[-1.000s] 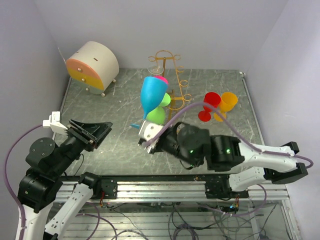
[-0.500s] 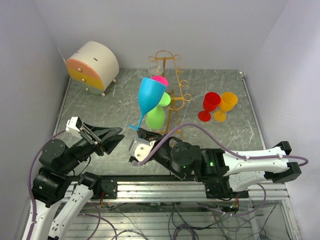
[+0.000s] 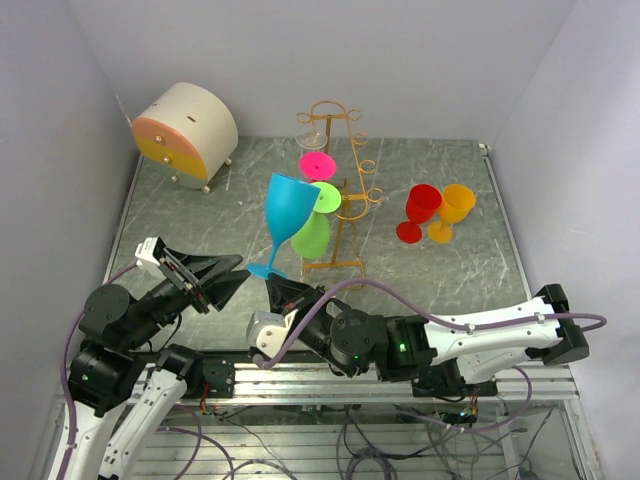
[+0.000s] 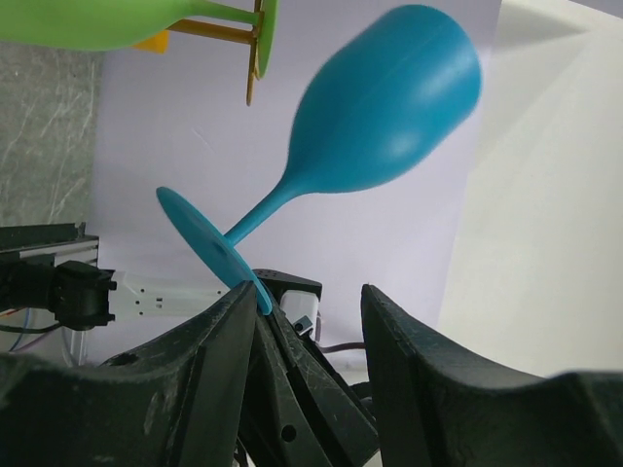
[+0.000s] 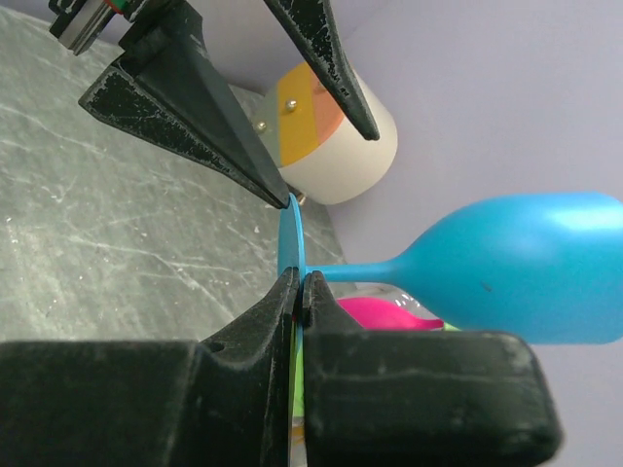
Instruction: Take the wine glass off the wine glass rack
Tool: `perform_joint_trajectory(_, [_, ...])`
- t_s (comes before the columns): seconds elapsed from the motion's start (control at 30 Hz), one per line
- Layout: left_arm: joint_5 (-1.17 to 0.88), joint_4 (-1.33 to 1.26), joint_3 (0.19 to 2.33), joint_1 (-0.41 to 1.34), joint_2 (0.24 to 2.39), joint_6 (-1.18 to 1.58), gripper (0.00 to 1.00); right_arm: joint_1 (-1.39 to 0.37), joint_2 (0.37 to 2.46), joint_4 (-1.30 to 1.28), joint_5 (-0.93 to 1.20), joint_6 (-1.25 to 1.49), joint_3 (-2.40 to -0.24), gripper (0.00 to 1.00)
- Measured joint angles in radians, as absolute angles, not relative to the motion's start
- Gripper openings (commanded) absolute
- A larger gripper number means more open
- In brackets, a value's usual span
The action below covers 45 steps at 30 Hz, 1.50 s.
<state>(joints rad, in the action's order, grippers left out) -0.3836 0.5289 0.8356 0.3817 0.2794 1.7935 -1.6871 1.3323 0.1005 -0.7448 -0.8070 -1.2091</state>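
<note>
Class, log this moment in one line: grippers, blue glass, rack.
right gripper: shut on blue wine glass foot | left gripper: open, at foot | glass: off wine glass rack | rack: holds green glass, pink glass

Blue wine glass (image 4: 389, 107) beyond parted claw (image 4: 311, 292)

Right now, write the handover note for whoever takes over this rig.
Right claw: shut on the foot of the blue wine glass, which is tilted, bowl up.
Left claw: open, empty, one fingertip at the edge of that foot.
Wine glass rack: mid-table, with the green glass and pink glass on it.
Done: the blue glass looks clear of the rack, held to its left.
Left: probably a handover or setting it on the table.
</note>
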Motion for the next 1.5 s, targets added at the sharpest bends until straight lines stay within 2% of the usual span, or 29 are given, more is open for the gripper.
perform_joint_trajectory(0.7, [-0.391,0.529,0.836,0.382,0.274,1.787,0.58,-1.69,1.332,0.353,-0.775,-1.006,-1.124,0.0])
perform_joint_trajectory(1.23, [-0.414,0.524,0.822,0.382,0.303,1.777,0.57,-1.692,1.366,0.377,-0.772,-1.093,-1.119,0.0])
perform_joint_trajectory(1.5, [-0.417,0.509,0.792,0.382,0.307,1.771,0.47,-1.693,1.37,0.377,-0.767,-1.1,-1.12,0.0])
